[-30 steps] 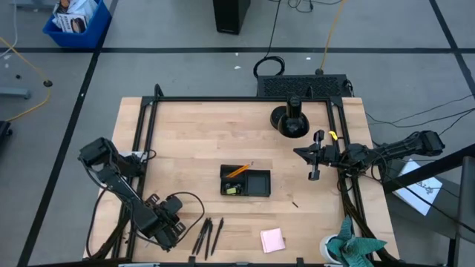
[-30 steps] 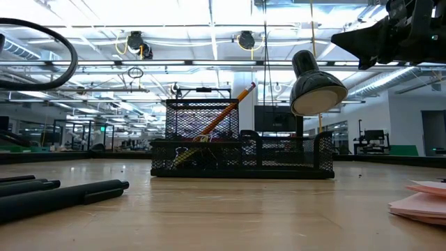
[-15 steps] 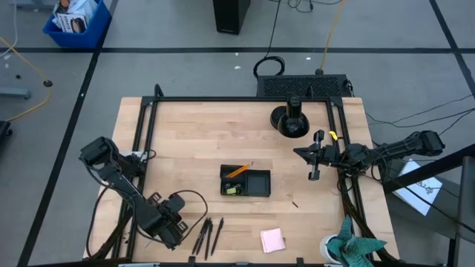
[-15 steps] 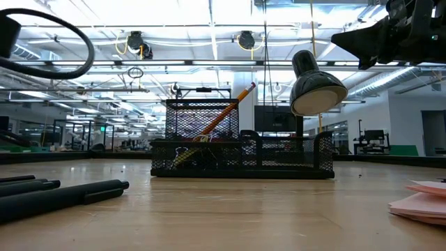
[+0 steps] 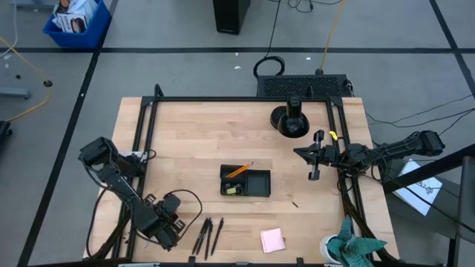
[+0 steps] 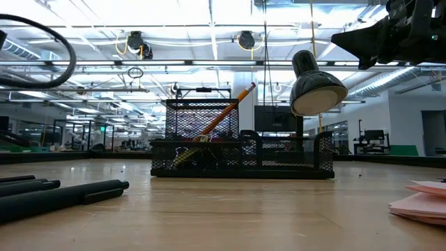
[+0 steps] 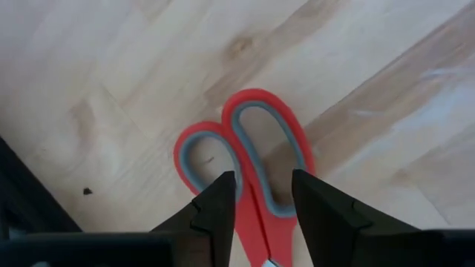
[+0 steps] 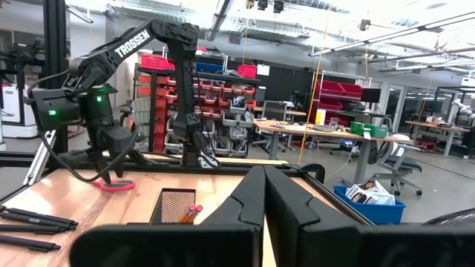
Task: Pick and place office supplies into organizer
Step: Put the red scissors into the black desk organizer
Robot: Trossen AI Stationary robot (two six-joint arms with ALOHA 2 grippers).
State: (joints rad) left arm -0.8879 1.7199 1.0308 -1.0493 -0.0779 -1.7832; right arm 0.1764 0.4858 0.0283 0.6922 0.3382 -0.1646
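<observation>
Since a moment ago the left arm has shifted slightly at the lower left of the high view, and its cable loop at the upper left of the low view has changed shape; the supplies and the right arm lie as they did. The left pincer (image 5: 165, 231) sits low over the bench (image 5: 185, 141) near its lower left corner, its two fingers (image 7: 217, 215) parted and set one on each side of the red-handled scissors (image 7: 249, 159), just below the two handle loops; whether they press on the scissors yet cannot be told. The scissors lie flat on the wood. Just to the right of that pincer in the high view, four dark pens (image 5: 207, 235) lie side by side, and further right along the lower edge sits the pink sticky-note pad (image 5: 272, 239). The organizer (image 5: 246, 182) stands at the middle of the bench, with an orange pencil (image 5: 239, 170) leaning out of its left compartment and a small yellow piece (image 5: 233, 190) inside the same compartment. The right pincer (image 5: 312, 157) hangs clenched and empty at the right side of the high view, well apart from the supplies. A round black stand (image 5: 290, 120) sits at the upper right of the bench, and a teal cloth (image 5: 353, 248) lies at the lower right corner.
</observation>
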